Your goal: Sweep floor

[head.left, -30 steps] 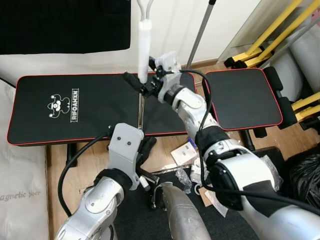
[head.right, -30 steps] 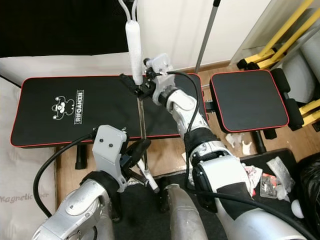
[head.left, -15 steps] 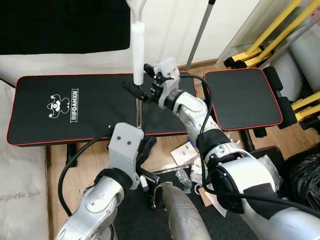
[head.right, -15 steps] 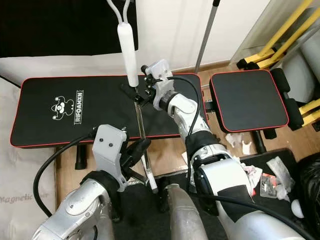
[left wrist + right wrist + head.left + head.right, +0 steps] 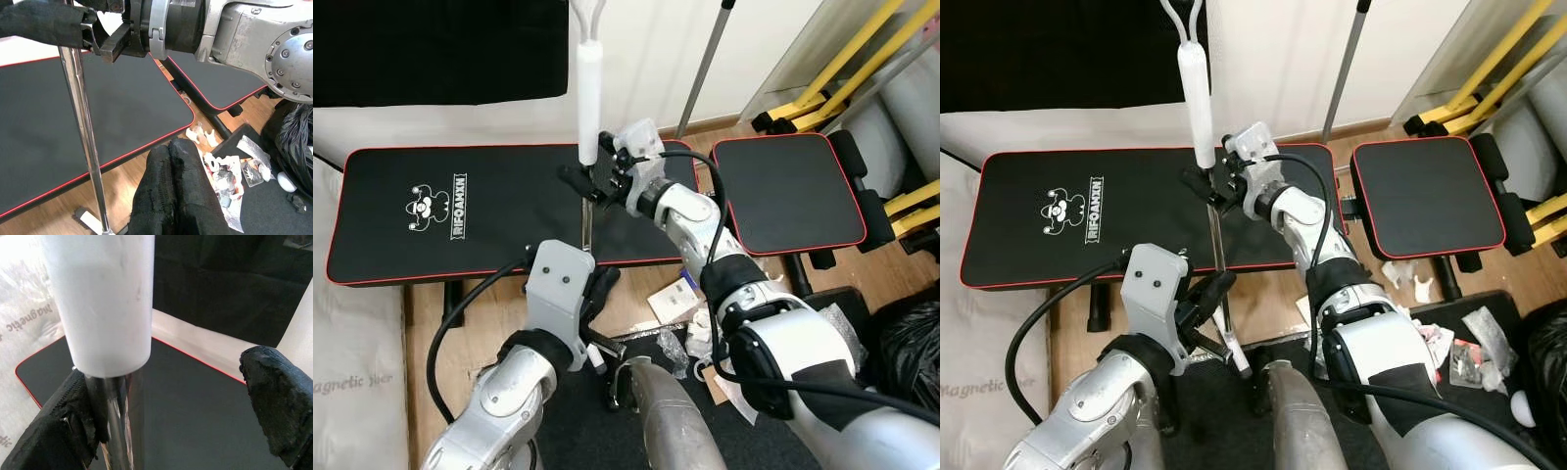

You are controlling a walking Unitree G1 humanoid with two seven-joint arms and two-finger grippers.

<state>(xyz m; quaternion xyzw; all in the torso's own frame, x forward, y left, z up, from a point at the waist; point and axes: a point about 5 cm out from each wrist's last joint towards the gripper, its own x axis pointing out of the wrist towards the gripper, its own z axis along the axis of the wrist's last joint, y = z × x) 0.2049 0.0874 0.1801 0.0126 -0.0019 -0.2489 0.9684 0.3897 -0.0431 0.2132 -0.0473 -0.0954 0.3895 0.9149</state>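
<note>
The broom stands upright in front of the black bench, a white grip on top of a shiny metal pole. My right gripper is at the pole just below the white grip. It is open: one finger touches the pole and the other finger stands well apart. My left gripper is low down beside the pole, its fingers shut together with nothing between them. Paper scraps and wrappers lie on the wooden floor near a dark mat.
The long black bench and a second black pad stand close in front. A yellow frame and a black bag are on the right. A thin pole leans on the wall. A white cushion is at left.
The top of the broom swung a little to the left, then back to the right. The right gripper followed it at the pole. The left gripper has stayed put.
</note>
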